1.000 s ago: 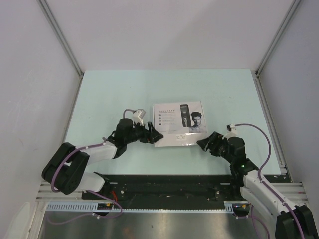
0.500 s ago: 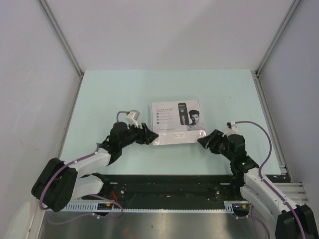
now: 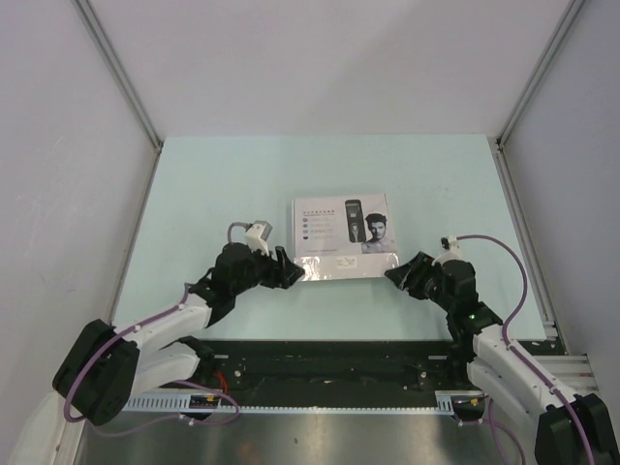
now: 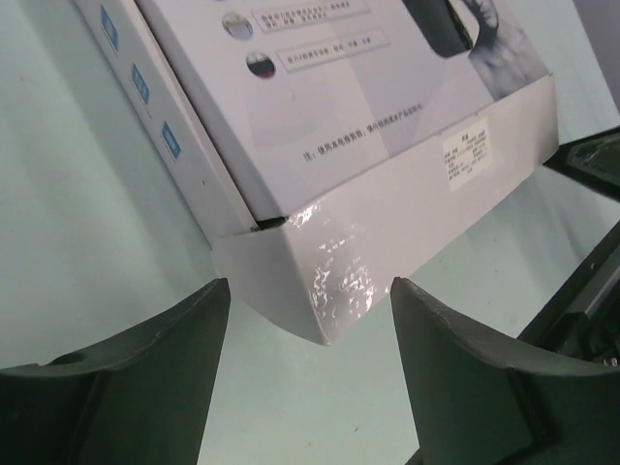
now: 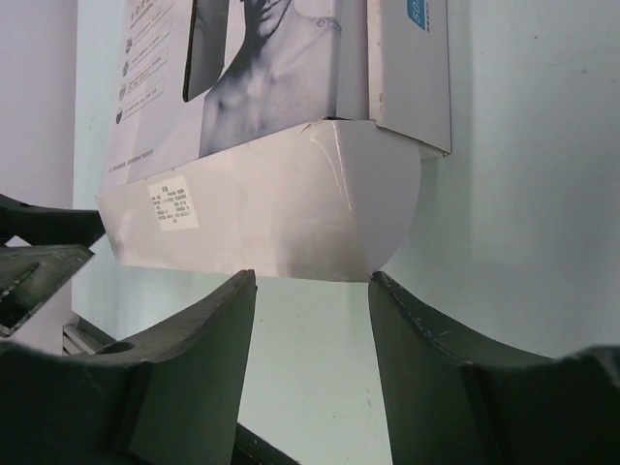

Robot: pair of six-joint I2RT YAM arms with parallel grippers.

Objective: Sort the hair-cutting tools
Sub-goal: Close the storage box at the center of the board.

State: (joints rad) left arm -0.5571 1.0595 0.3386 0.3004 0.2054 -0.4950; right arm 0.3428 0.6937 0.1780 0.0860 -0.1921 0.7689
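The flat white box with the printed lid [image 3: 345, 237] lies closed in the middle of the table, its glossy front flap [image 4: 387, 228] hanging toward me. The clipper, guards, cable and brush are out of view. My left gripper [image 3: 291, 271] is open just off the box's near left corner; in the left wrist view [image 4: 308, 295] the flap's corner sits between the fingertips without touching them. My right gripper [image 3: 395, 278] is open at the near right corner; in the right wrist view [image 5: 312, 281] its fingertips are just below the flap's edge [image 5: 281, 218].
The pale green table [image 3: 213, 184] is bounded by grey walls at left, right and back. A black rail [image 3: 320, 358] runs along the near edge by the arm bases.
My left gripper has drawn back toward me and lower left, from the box's left side to its near left corner. The box shifted slightly left and up. My right gripper has barely moved.
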